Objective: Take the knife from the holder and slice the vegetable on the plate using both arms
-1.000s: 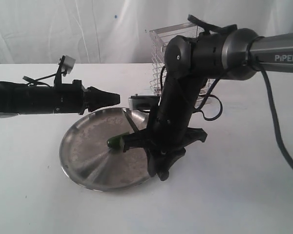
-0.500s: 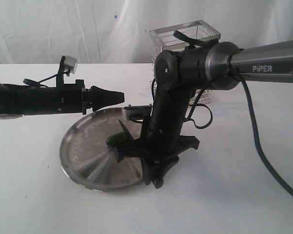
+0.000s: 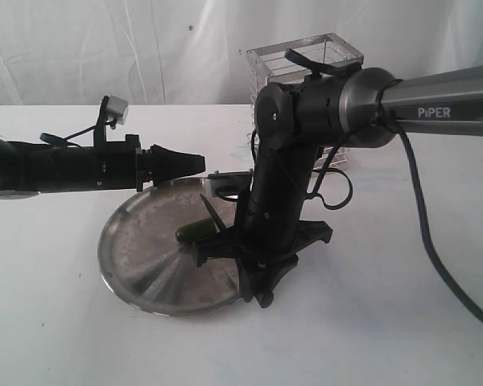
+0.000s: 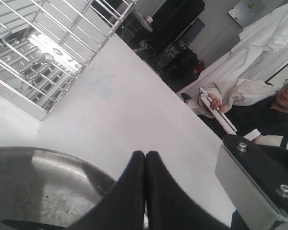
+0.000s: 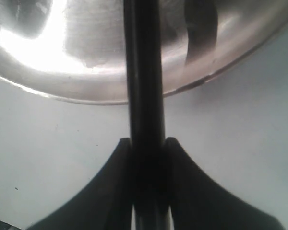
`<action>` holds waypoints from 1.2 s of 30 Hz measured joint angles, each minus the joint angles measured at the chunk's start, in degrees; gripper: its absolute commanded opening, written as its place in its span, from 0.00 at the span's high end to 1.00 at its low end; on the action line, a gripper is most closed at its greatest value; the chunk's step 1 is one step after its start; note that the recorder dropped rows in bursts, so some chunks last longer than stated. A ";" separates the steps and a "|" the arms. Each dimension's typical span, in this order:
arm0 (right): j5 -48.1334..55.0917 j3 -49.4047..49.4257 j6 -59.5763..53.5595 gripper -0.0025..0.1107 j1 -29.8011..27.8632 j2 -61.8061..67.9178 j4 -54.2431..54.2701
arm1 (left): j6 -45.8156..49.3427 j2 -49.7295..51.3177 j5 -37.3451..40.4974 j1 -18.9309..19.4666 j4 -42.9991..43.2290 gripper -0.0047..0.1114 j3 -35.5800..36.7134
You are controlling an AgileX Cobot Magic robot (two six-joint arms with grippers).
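The steel plate (image 3: 145, 257) lies on the white table with the dark green vegetable (image 3: 195, 232) near its middle. My right gripper (image 3: 256, 273) hangs low over the plate's right rim, shut on the black knife (image 3: 211, 212). The knife's pointed blade slants up just right of the vegetable. In the right wrist view the knife (image 5: 144, 72) runs out from the right gripper (image 5: 144, 140) across the plate (image 5: 77, 62). My left gripper (image 3: 200, 161) hovers above the plate's far rim, shut and holding nothing. The left wrist view shows this gripper (image 4: 145, 154) over the plate (image 4: 38, 187). The wire holder (image 3: 306, 58) stands behind the right arm.
The holder (image 4: 43, 52) sits close beyond the plate's far side. A seated person (image 4: 273, 105) and dark equipment lie past the table's edge. White cloth hangs behind the table. The right arm's cable (image 3: 435, 257) loops over the table at the right.
Over the last second the right arm lowered the knife slightly, keeping the blade beside the vegetable. The left gripper edged slightly right. Little moved in the last half second.
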 measured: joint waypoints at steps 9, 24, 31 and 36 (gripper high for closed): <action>0.67 0.00 0.00 0.98 0.00 0.00 0.00 | 0.22 0.00 -0.11 -0.11 0.00 0.96 0.00; 1.15 0.00 0.00 0.98 0.85 0.00 0.00 | 1.42 0.00 -0.58 -1.75 0.00 0.96 0.00; 0.78 0.00 0.00 0.98 1.09 0.00 0.10 | 1.53 0.00 -0.80 -1.75 0.00 0.96 0.00; 0.78 0.00 0.00 0.98 1.09 0.00 0.00 | 1.53 0.00 -1.66 -1.75 0.00 0.96 0.00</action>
